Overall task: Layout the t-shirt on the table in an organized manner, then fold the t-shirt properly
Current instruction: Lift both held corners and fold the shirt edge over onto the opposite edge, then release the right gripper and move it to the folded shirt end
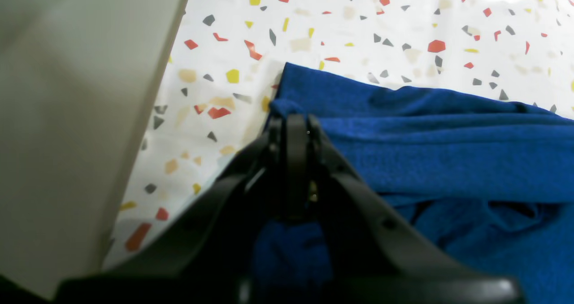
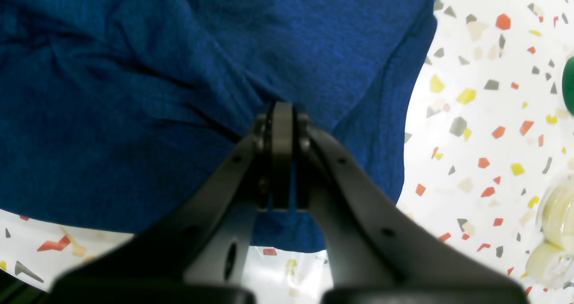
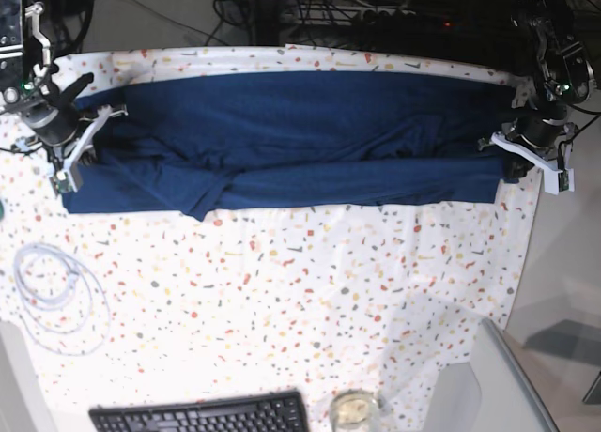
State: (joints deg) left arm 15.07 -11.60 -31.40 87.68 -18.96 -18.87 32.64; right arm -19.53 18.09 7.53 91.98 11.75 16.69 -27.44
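A wide table [image 3: 282,291] covered in white cloth speckled with red, orange, yellow and grey flecks fills the overhead view. A large, plain dark navy blue t-shirt of soft wrinkled fabric [image 3: 291,141] lies stretched sideways along the table's far edge, its lower part doubled up into a long horizontal fold with a creased bump well left of the middle. Neck and sleeves cannot be made out.

At the t-shirt's end on the right of the overhead view, the left gripper [image 1: 293,124], black and two-fingered, has its fingers pressed together on a corner of the fabric. Its wrist camera shows blue cloth bunched between and beneath the fingers, hiding the very tips. A pale blurred surface [image 1: 76,115] fills that picture's left side; what it is cannot be told.

At the t-shirt's opposite end, the right gripper [image 2: 281,115] is likewise pinched closed on the fabric, slightly in from the edge, with folds radiating from the grip. Beside the t-shirt here, cut off at the picture's edge, are a green object [image 2: 569,84] and pale yellowish rounded things [image 2: 554,232], too blurred to identify.

A coiled white cable lies at the table's left side, just in front of the t-shirt; well away from the t-shirt, along the table's near edge, sit a black keyboard [image 3: 202,415] partly cut off and a small clear jar [image 3: 353,411]
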